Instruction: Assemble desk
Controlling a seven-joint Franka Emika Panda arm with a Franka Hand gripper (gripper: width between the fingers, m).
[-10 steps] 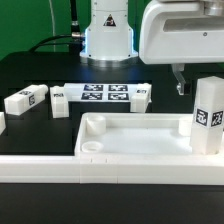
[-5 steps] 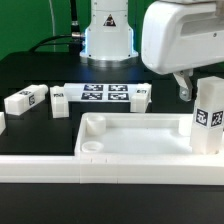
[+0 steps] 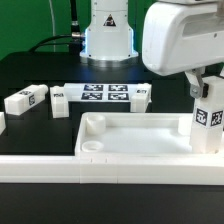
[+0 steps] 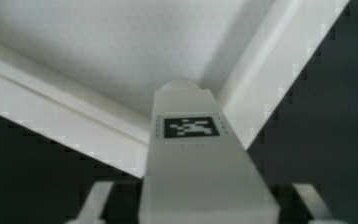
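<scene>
Desk top [image 3: 140, 138] lies centre of exterior view. Leg [image 3: 208, 120] upright in near corner socket, exterior view's right. Gripper [image 3: 208, 88] straddles leg top; can't tell if clamped. Step: likely seating leg. Next: firm grip, twist, stay vertical.

Matte black counter [image 3: 40, 70] fills most of the exterior view, and it also shows as the dark patch in the wrist view [image 4: 16, 175]. The marker board [image 3: 105, 93], a thin flat white sheet with a two-by-two grid of black-and-white tags, lies flat on the counter toward the back. A long white plastic border rail [image 3: 40, 168] runs across the front. Green backdrop [image 3: 30, 25] behind on the exterior view's left, with a thin dark cable [image 3: 72, 20] running down in front of it.
</scene>
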